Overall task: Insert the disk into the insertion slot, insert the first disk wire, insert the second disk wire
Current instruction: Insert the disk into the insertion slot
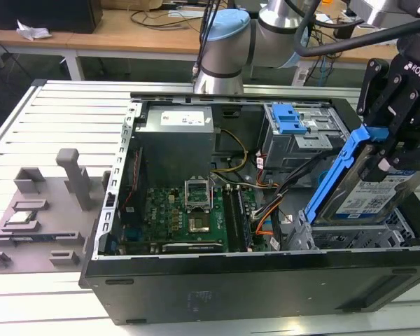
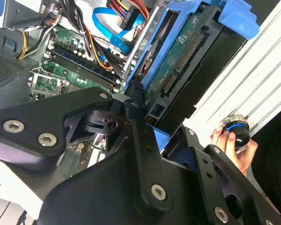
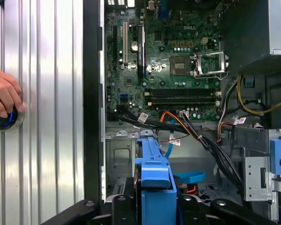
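Open computer case lies on a ribbed metal table, with its dark side wall nearest in the exterior view. Just behind that wall, at the exterior view's right, is the insertion slot, a silver perforated cage. The disk stands tilted over it in its blue carrier; its lower edge is at the cage mouth, upper end raised, depth in cannot be told. Gripper comes from above with its jaws clenched on the disk's upper end; both wrist views show black fingers pinching the carrier. Second disk wire loops loose just beside the slot, plug not made out. An orange-and-black wire bundle runs between the disk and the motherboard. Farther back are the taller grey cage with blue latch, the power supply, then the arm base. Outside the case, a hand rests on a blue-lit knob on the table.
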